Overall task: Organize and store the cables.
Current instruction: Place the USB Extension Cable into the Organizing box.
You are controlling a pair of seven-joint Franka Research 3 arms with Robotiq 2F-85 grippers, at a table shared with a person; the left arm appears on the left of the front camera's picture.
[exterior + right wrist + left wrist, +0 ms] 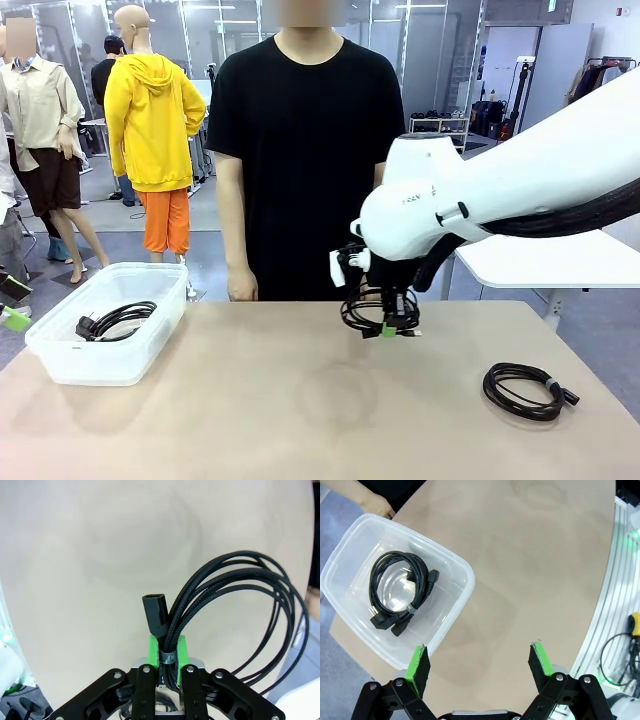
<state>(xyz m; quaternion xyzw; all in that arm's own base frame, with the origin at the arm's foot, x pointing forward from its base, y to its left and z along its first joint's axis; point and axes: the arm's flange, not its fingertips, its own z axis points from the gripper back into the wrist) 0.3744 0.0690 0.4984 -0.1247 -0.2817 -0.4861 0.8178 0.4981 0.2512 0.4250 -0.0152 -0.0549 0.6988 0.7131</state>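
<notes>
Your right gripper (pixel 392 325), clenched on a cable coil (pixel 358 318), hangs mid-table — the bin (pixel 100 365) lies well to its left, nearer your splayed, empty left gripper (pixel 480 662).

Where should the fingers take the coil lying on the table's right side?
From straight above, probably, straddling the strand bundle of the coil beside its plug. It lies flat on the table, a thin open ring, offering little sideways.

Front camera is looking level across the bench (pixel 300 400) toward the person (pixel 305 150). Left wrist camera is looking down from high over the clear bin (pixel 350 580), sharing it with the front view. Right wrist camera is looking down close along the right claw (pixel 168 646), sharing its cable (pixel 230 580) with the front view.
</notes>
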